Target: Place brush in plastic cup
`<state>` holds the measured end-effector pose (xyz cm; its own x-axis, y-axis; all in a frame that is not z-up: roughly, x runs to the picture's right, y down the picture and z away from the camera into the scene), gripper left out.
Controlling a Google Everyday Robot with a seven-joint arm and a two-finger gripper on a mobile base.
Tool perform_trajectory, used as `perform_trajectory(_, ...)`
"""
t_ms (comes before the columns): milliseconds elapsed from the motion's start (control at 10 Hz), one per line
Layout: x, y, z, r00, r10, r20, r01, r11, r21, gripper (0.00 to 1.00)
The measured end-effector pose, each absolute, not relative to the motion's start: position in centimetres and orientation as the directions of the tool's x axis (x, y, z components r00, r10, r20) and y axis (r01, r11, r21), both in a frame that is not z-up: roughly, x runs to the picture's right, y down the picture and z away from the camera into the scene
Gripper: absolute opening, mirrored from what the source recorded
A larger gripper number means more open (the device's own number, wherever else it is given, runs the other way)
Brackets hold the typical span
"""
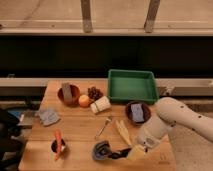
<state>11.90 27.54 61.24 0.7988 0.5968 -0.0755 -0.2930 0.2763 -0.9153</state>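
A thin, pale, long-handled utensil, which looks like the brush, lies on the wooden table near its middle. A white plastic cup lies on its side just behind it, next to an orange. My gripper is dark and sits low over the table's front edge, a little in front of the utensil and apart from it. My white arm reaches in from the right.
A green tray stands at the back right. There are brown bowls with sponges, grapes, a banana, a grey cloth, and an orange stick on a small dark cup at the front left.
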Motion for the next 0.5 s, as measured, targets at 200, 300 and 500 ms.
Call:
perform_trajectory(200,11.5,27.4,62.1,0.811,0.581,-0.071,-0.271,0.266,-0.925,0.42)
perform_trajectory(300,11.3,27.3,62.5,0.817,0.573,-0.068,-0.261,0.262,-0.929,0.53)
perform_trajectory(500,11.1,27.2,63.0,0.822,0.565,-0.064,-0.251,0.259,-0.933,0.74)
